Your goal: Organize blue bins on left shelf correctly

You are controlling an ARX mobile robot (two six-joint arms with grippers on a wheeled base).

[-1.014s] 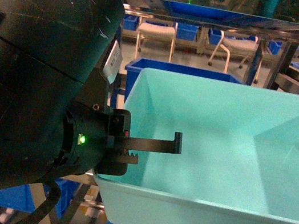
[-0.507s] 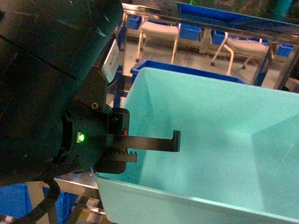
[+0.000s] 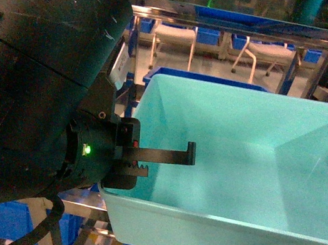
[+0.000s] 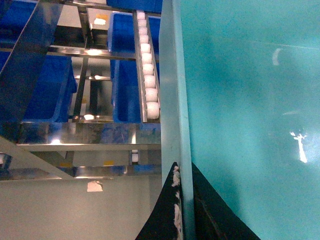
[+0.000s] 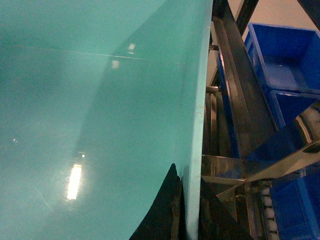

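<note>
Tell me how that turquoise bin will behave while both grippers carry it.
The turquoise bin looks empty, so probably light. Its glossy, thin walls may flex and slip. The left gripper and right gripper pinch opposite walls, which should limit tipping.

The turquoise bin [image 3: 237,173] runs off the right edge of the head view, so its right wall and the right gripper there are out of sight. The left arm's dark housing [image 3: 32,74] fills the left of that view and hides the shelf [image 3: 232,25] behind it. In both wrist views only slivers of the finger tips [image 4: 172,210] show at the bottom edge, pinching the bin's rim.
</note>
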